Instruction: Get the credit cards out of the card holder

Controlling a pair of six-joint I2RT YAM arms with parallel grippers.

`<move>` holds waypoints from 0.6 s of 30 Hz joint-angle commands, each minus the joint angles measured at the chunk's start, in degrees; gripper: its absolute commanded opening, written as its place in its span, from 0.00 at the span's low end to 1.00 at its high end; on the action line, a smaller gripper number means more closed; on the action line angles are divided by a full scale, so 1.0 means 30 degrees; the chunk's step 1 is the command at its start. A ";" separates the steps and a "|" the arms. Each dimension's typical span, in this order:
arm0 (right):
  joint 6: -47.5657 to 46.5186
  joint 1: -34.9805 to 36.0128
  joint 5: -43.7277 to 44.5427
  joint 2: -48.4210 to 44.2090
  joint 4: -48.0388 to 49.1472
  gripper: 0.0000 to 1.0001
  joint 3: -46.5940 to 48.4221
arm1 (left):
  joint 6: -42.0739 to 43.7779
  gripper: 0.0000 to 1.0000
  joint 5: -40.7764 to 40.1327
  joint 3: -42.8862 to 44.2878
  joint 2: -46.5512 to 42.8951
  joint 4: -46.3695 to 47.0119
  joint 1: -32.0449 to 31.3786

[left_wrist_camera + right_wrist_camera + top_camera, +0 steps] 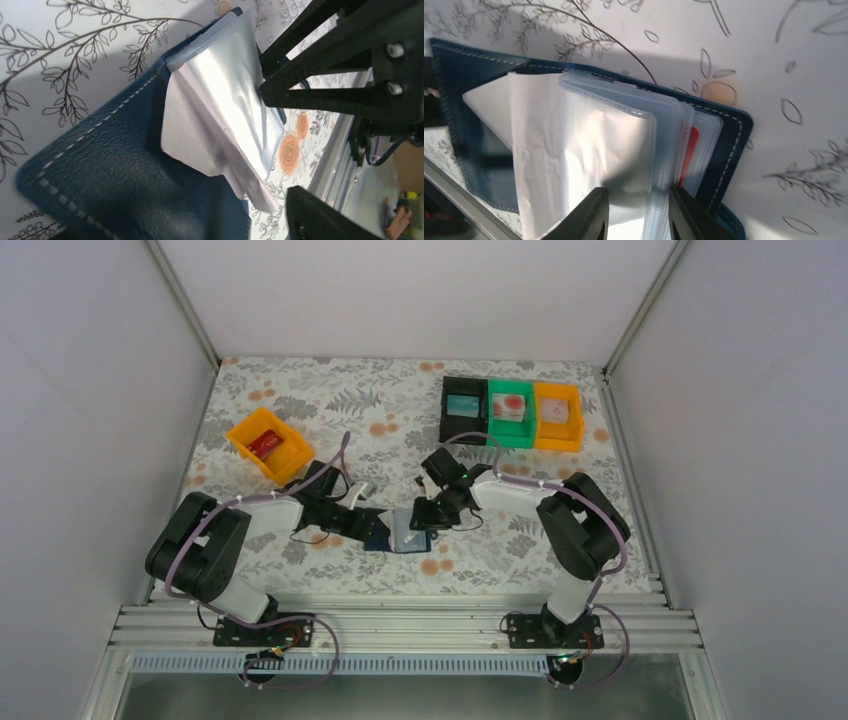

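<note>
The navy card holder [403,533] lies open on the floral table between both arms. In the right wrist view its cover [724,150] holds a fan of clear plastic sleeves [614,135], a white paper sheet [536,150] and one red credit card [691,150] tucked in a back sleeve. My right gripper [428,512] [639,220] is open, its fingers straddling the sleeve edges, and the red card is beside the right finger. My left gripper [368,524] is at the holder's left side. One of its fingers [310,215] shows far out to the side, and the other is hidden by the cover [100,175].
An orange bin [268,444] at the back left holds a red card [263,445]. At the back right stand a black bin [463,408] with a teal item, a green bin [510,412] and an orange bin [558,415]. Metal rails run along the near edge.
</note>
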 commanded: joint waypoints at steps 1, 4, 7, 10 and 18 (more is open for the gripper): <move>-0.0501 0.0655 -0.0124 0.0441 0.0792 0.31 0.0886 | 0.0242 0.56 0.0165 0.0163 0.0604 0.0457 -0.0391; -0.0770 0.0955 -0.0354 0.0295 0.0711 0.29 0.0936 | 0.0342 0.38 0.0066 0.0349 0.0973 0.0347 -0.0502; -0.1081 0.1271 -0.1132 0.0233 0.1037 0.28 0.1019 | 0.0374 0.23 -0.0055 0.0463 0.1119 0.0279 -0.0550; -0.1344 0.1409 -0.1921 0.0180 0.1487 0.28 0.1288 | 0.0376 0.12 -0.0190 0.0494 0.1120 0.0202 -0.0549; -0.2289 0.1207 -0.2789 -0.0740 0.1456 0.35 0.1711 | 0.0757 0.02 -0.0563 0.0866 0.0764 0.0008 -0.0544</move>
